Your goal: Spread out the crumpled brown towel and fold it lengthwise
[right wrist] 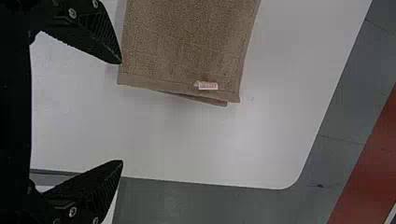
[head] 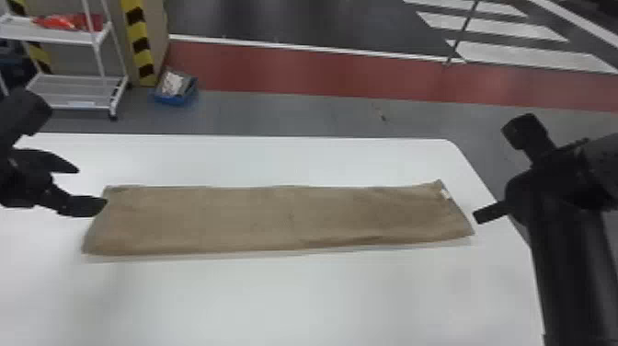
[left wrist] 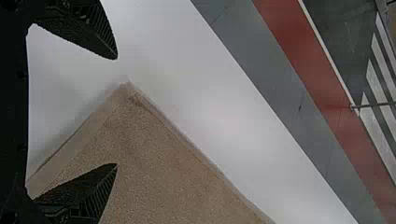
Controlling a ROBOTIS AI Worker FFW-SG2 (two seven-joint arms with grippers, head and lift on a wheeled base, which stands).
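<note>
The brown towel (head: 276, 218) lies flat on the white table as a long strip running left to right, with a small white tag at its right end. At its left end my left gripper (head: 92, 188) stands open. In the left wrist view a towel corner (left wrist: 135, 112) points between the spread fingers of the left gripper (left wrist: 116, 112), which holds nothing. My right gripper (head: 483, 215) is just off the towel's right end. In the right wrist view the right gripper (right wrist: 122, 112) is open and empty, beside the tagged end of the towel (right wrist: 187, 51).
The white table (head: 294, 299) has its rounded far right corner near my right arm. Beyond it on the floor are a blue bin (head: 174, 92) and a white wheeled shelf rack (head: 69, 87) at the far left.
</note>
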